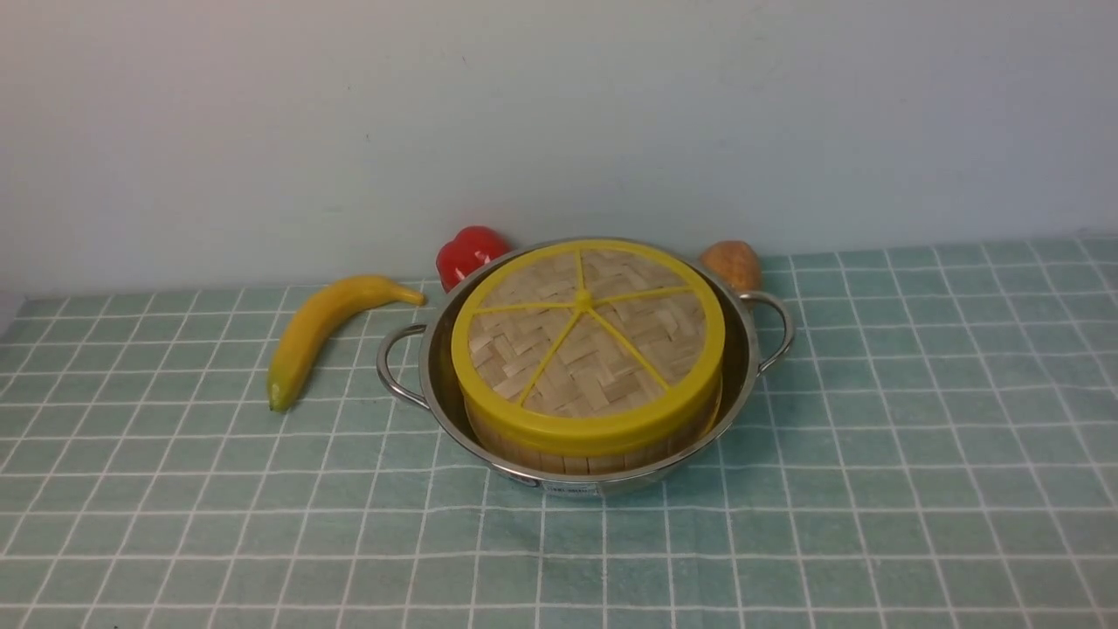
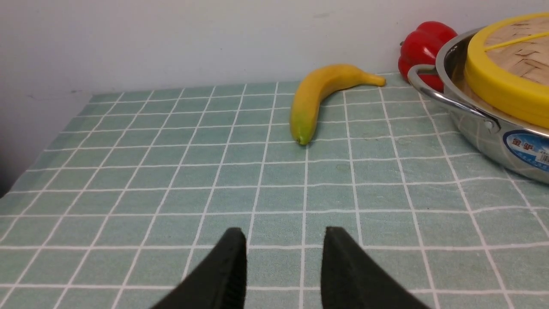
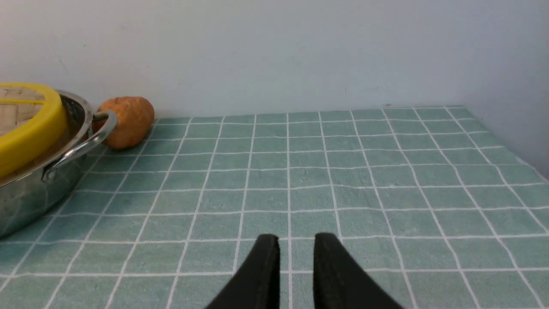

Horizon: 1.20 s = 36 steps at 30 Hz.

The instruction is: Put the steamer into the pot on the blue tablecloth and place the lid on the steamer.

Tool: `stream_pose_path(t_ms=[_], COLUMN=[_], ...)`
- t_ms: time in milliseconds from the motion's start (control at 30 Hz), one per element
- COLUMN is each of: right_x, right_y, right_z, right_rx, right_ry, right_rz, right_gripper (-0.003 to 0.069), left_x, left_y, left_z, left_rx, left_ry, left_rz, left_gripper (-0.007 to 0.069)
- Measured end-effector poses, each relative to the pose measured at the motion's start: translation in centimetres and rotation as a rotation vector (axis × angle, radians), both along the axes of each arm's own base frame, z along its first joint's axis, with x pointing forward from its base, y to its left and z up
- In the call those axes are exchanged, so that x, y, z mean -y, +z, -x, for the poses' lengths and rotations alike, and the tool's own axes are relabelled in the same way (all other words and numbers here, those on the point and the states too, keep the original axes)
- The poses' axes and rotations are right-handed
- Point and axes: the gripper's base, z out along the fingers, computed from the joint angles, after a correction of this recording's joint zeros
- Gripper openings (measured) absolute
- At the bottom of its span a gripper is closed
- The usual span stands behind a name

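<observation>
The steamer sits inside the shiny pot on the blue tablecloth. The woven lid with yellow rim and spokes lies flat on the steamer and hides its contents. Neither gripper shows in the front view. In the left wrist view my left gripper is open and empty, well above the cloth, well short of the pot and lid. In the right wrist view my right gripper is narrowly open and empty, away from the pot and lid.
A yellow banana lies left of the pot. A red toy pepper and a brown potato-like thing sit behind the pot against the wall. The cloth's edges show at far left and far right.
</observation>
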Motion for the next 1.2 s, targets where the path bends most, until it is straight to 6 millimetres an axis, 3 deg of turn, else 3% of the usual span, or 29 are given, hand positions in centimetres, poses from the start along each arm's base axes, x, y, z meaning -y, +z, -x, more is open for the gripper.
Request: stream_pose_path(t_ms=[1200], right_x=[-0.57], right_y=[-0.06], right_z=[-0.01], right_rx=[-0.008], right_ry=[0.074], right_rz=[0.061], right_gripper=[0.0238], left_x=[0.00], left_y=[0.00], left_z=[0.00], left_rx=[0.000], left_ry=[0.000], left_rz=[0.000], left_gripper=[0.0243])
